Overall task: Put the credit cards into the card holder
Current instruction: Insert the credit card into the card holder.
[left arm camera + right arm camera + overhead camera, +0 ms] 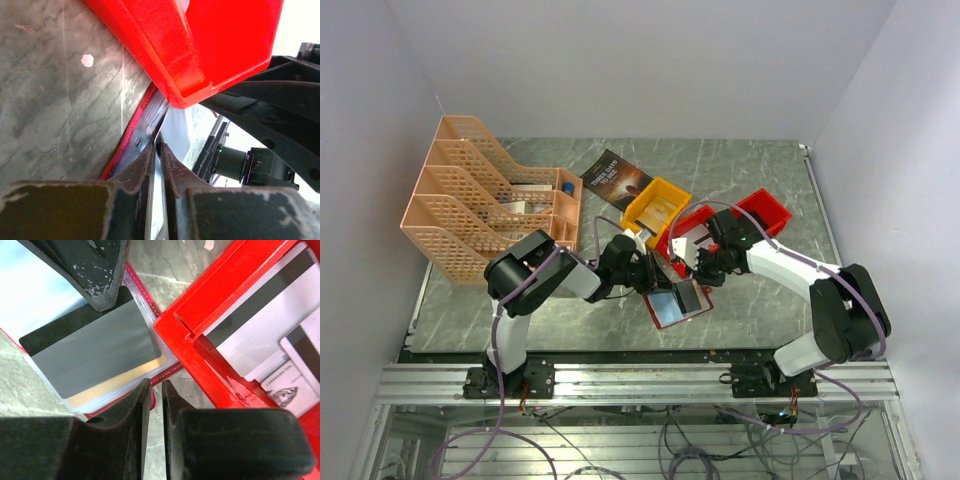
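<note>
The dark red card holder (pixel 676 304) lies open on the table just in front of the red bin (pixel 686 236). My left gripper (pixel 658 278) is shut on one of its clear pocket sheets (pixel 175 127), and the holder's red edge (pixel 118 154) shows beside the fingers. In the right wrist view a grey card with a black stripe (pixel 95 352) sits in a pocket of the card holder (pixel 169 373), with a gold card (pixel 117 384) under it. My right gripper (pixel 156 384) is slightly open and empty, just off the holder's edge. More cards (pixel 255 335) lie in the red bin (pixel 200 365).
A second red bin (pixel 766 210) and a yellow bin (pixel 657 205) stand behind the first. A dark book (pixel 615 180) lies further back. A peach mesh file rack (pixel 490 205) fills the left side. The left gripper's fingers (pixel 97 270) hang over the holder.
</note>
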